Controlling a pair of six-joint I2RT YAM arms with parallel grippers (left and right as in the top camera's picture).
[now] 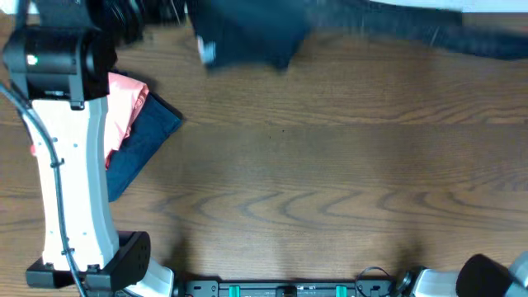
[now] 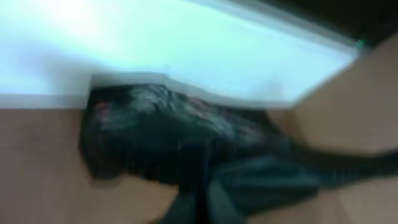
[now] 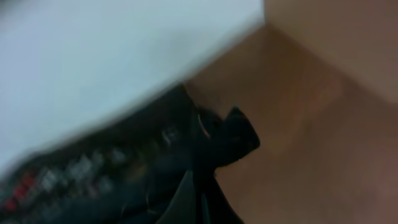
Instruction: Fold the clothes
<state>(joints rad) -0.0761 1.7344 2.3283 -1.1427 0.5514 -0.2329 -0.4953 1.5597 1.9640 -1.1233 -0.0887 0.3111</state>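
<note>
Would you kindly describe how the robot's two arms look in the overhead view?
The left arm has a long white link between black joint housings, a small green light on the upper one, and a thin black cable. Of the right arm, only a rounded black joint and white base show.

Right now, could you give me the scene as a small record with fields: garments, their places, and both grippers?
surface: wooden table
task item: black printed garment, held up in the air between both grippers, blurred
other clothes: salmon-pink shirt lying partly on navy-blue garment, left side
left gripper: at the black garment; closed
right gripper: at the black garment; closed
</note>
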